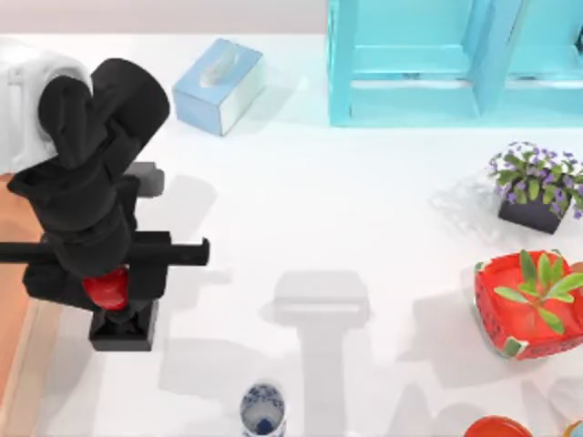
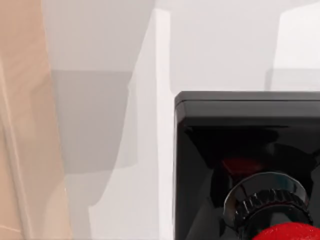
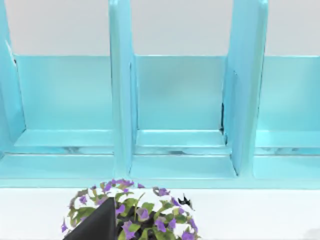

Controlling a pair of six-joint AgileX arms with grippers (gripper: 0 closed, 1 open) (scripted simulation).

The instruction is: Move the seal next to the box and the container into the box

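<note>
The seal (image 1: 123,330) stands upright near the table's left edge, just right of the box (image 1: 11,273), a light orange-brown tray cut off by the picture edge. My left gripper (image 1: 106,286) hangs over the seal with its fingers closed on the red knob. In the left wrist view the seal's black base (image 2: 240,145) sits a short gap from the box's rim (image 2: 20,125). The container (image 1: 263,410), a small blue-and-white cup, stands alone at the front middle of the table. My right arm's wrist view faces the back right of the table.
A light blue tissue box (image 1: 219,84) lies at the back left. A turquoise shelf (image 1: 455,64) fills the back right. On the right stand a purple flower pot (image 1: 537,187) and a red bowl with a green plant (image 1: 528,305). An orange object (image 1: 496,428) is at the front right.
</note>
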